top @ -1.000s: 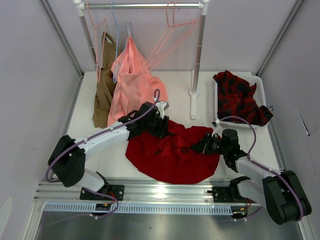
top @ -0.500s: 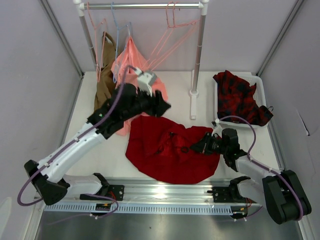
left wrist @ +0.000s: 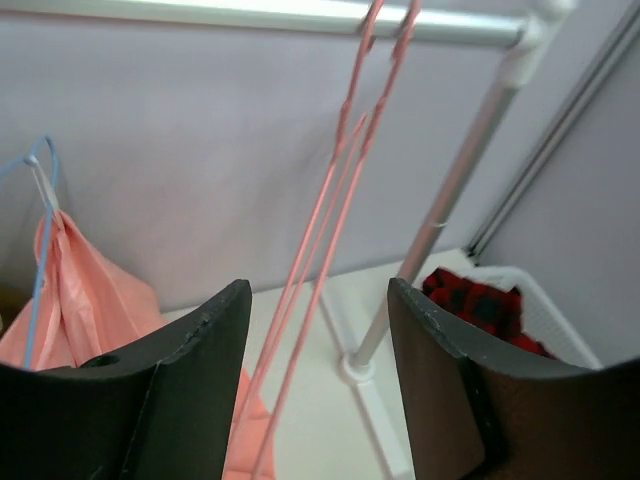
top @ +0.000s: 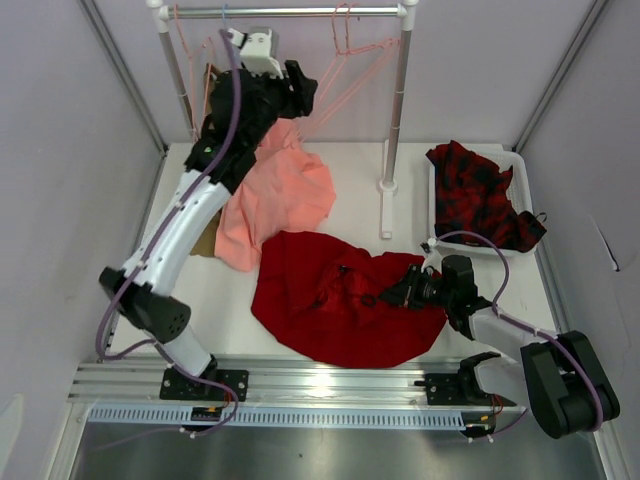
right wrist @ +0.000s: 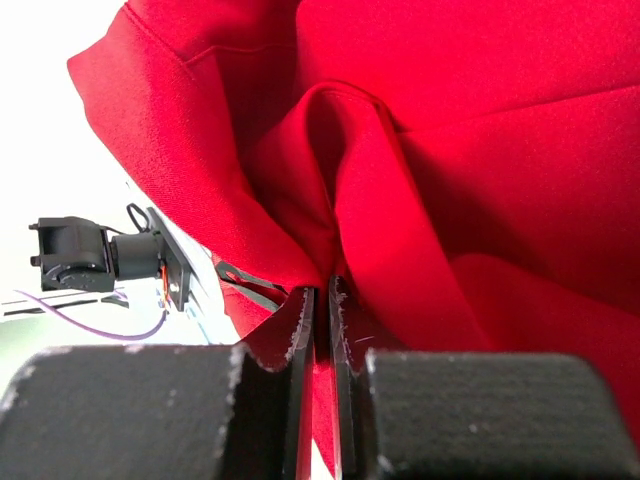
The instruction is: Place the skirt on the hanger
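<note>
1. Table (top: 350, 165), white, with a clothes rack (top: 398, 100) standing at its far edge.
2. Next down, the deep-red skirt (top: 330, 300) lies rumpled on the near middle of the table, well below the rack's rail.
3. Just left of it and farther back, the salmon-pink garment (top: 280, 195) hangs from the rail on a blue hanger.
4. Far right, the checked garment (top: 480, 195) is heaped in a white tray (top: 434, 215).
5. Up high at the rail, the left gripper (left wrist: 318, 290) has its fingers spread wide, with nothing held.
6. Down low at the skirt's right edge, the right gripper (right wrist: 322, 300) is pinched almost together on a fold of red cloth.
7. Smallest, the pale-pink hanger (left wrist: 330, 220) hangs from the rail. Its wires show between the left fingers, and I cannot tell whether they touch.
</note>
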You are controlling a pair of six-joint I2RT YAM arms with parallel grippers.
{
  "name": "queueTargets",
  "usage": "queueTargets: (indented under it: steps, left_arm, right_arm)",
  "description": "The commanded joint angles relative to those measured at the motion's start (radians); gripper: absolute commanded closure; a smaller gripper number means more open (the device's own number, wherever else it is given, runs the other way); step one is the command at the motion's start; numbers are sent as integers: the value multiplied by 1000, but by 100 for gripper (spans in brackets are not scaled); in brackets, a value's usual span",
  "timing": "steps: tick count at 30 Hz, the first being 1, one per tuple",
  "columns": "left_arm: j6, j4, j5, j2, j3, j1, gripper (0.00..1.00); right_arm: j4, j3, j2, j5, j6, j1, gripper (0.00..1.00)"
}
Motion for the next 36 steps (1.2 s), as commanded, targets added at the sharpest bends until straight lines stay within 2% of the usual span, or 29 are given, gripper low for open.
queueTargets:
  steps: [1, 7, 21, 28, 36]
  left_arm:
    - [68, 113, 27, 85, -11, 22, 37]
    - [-5, 181, 127, 180, 27, 104, 38]
    - [4, 98, 247, 315, 196, 108, 38]
    - [-2, 80, 250, 366, 233, 108, 39]
    - [-4, 121, 219, 312, 169, 110, 39]
  right_arm:
    - [46, 25, 15, -21, -18, 0, 100]
    - [55, 26, 21, -29, -15, 0, 100]
    - [75, 26, 41, -35, -16, -2, 100]
    - [81, 30, 44, -43, -12, 0, 100]
    - [84, 25, 42, -49, -12, -3, 100]
